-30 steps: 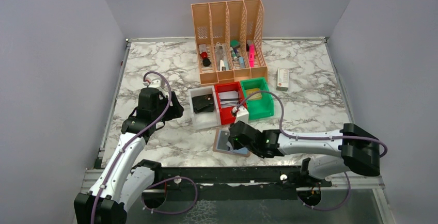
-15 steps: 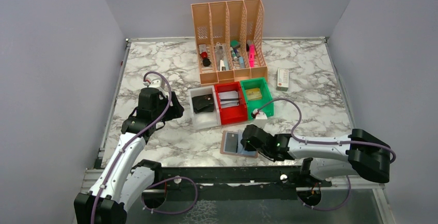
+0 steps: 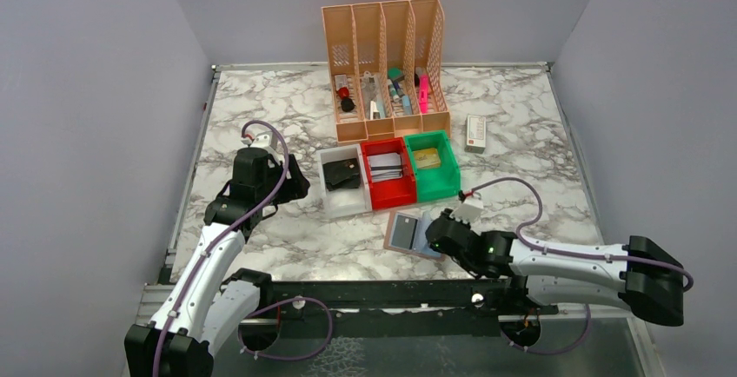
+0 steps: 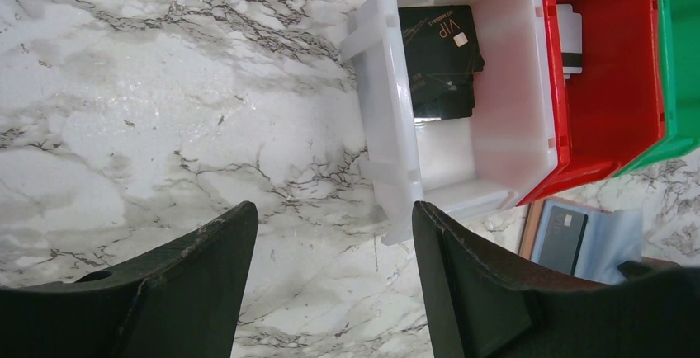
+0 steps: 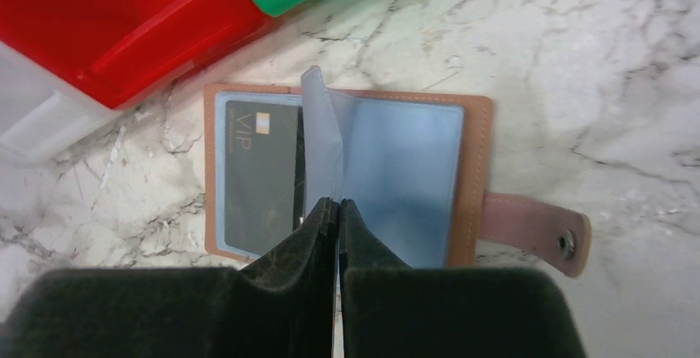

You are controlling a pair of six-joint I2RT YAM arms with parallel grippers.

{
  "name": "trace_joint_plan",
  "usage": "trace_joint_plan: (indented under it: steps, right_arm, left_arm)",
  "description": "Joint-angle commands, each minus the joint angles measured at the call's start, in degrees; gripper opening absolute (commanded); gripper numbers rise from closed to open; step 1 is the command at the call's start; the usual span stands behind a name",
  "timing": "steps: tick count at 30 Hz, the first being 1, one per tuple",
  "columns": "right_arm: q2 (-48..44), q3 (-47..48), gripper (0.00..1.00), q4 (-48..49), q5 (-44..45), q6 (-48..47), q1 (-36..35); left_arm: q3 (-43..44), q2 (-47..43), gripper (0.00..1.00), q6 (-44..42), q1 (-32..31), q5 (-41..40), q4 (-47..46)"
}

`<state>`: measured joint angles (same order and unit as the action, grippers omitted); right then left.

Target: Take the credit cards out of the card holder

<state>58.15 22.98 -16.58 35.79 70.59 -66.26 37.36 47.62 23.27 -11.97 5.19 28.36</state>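
counter [image 3: 261, 108]: white marble, grey-black veins
card holder [image 5: 473, 168]: tan-brown border, pale blue translucent sleeves, pinkish-brown strap
credit card [image 5: 260, 176] in holder: black, pale "VIP" lettering, pale chip
bins: white bin [image 4: 376, 127], red bin [image 4: 555, 110], green bin [image 4: 681, 61]
credit cards [image 4: 437, 53] in white bin: black, pale lettering
file organiser [image 3: 382, 21]: peach, lattice sides

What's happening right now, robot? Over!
Left tool open, near white bin. Right tool shut on clear page of card holder. Dark card inside. Nothing blocking.
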Motion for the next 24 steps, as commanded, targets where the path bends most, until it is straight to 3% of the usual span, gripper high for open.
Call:
trace_joint_plan:
  steps: [1, 6, 13, 18, 24]
  right_arm:
    - [-2.52, -2.27, 0.07, -8.05, 6.61, 8.88, 0.28]
    - [-2.82, -5.92, 0.04, -7.39, 5.24, 14.3, 0.25]
    - [-2.57, -7.29, 0.02, -2.02, 1.67, 8.49, 0.29]
    - [-2.01, -6.39, 0.03, -6.24, 3.41, 10.49, 0.27]
    - [-4.04, -1.14, 0.13, -13.73, 7.4, 8.59, 0.28]
  left_arm:
    - [-0.54, 0.26, 0.72, -0.22, 0.19, 1.49, -1.81]
    - [-0.55, 0.36, 0.72, -0.17, 0.19, 1.59, -1.76]
    - [-0.6, -1.06, 0.72, -1.03, -0.73, 6.21, -3.46]
    - [-0.75, -0.55, 0.72, -0.95, -2.5, 5.8, -3.56]
    - [-0.63, 0.72, 0.72, -1.04, -2.62, 5.46, -3.17]
